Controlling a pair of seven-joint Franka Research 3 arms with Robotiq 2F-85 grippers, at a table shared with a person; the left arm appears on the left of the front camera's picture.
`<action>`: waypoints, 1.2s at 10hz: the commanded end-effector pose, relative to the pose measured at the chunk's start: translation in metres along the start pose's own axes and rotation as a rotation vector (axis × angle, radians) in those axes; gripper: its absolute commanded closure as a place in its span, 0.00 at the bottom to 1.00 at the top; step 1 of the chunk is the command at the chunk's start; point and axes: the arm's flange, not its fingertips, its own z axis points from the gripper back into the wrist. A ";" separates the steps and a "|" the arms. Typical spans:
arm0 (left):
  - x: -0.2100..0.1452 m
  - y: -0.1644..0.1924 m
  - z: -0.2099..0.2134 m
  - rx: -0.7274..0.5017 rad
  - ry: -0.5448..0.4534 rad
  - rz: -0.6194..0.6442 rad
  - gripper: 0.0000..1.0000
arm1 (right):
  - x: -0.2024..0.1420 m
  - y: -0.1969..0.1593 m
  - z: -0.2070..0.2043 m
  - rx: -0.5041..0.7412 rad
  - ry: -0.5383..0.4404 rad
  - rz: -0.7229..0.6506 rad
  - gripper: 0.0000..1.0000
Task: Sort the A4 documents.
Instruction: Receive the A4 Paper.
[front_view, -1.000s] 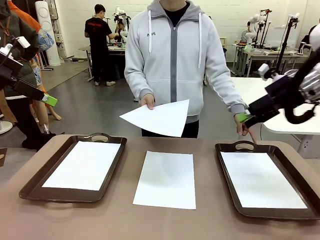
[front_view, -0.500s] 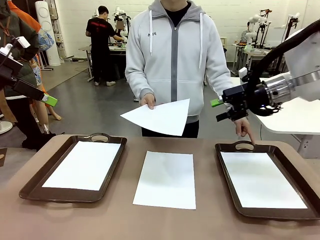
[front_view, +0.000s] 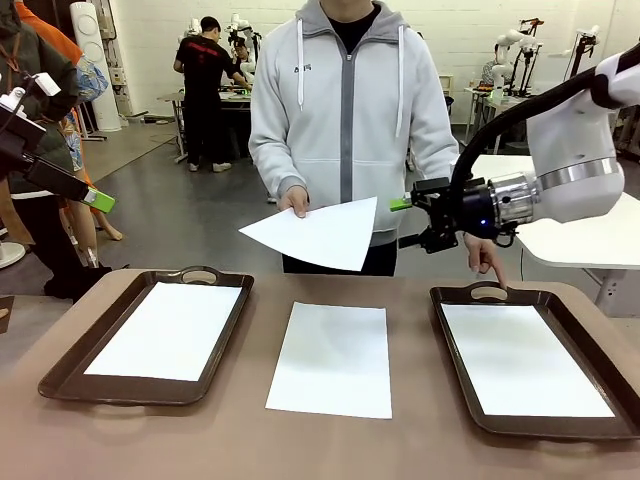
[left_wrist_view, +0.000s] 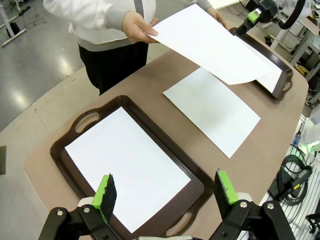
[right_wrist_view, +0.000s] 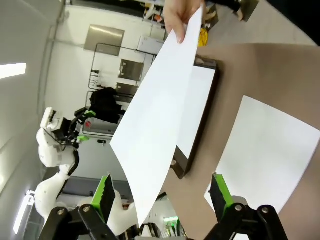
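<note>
The right gripper (front_view: 403, 222) pointed level at the sheet (front_view: 320, 235) in the person's hand (front_view: 293, 203), fingers apart. The left gripper (left_wrist_view: 165, 190) hung high over the surface (left_wrist_view: 260, 150), fingers apart.

Matt paper sheets (front_view: 332, 358), smooth brown trays (front_view: 100, 335)

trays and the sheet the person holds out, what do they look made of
The left tray and right tray are dark brown with a semi-gloss finish, probably moulded plastic: soft highlights run along the raised rims and the handles are cut-outs. Lacquered wood cannot be ruled out. The held sheet is thin, matte white paper: it curves while held at one corner by the person's hand.
</note>
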 end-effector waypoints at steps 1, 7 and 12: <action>-0.001 0.000 -0.001 0.004 0.007 -0.014 0.00 | 0.005 -0.005 -0.019 -0.002 -0.036 -0.051 0.00; -0.001 0.000 -0.001 0.004 0.007 -0.014 0.00 | -0.005 -0.018 -0.067 -0.043 -0.162 -0.184 0.00; -0.001 0.000 -0.001 0.004 0.007 -0.014 0.00 | 0.009 -0.030 -0.075 0.142 -0.181 -0.328 0.00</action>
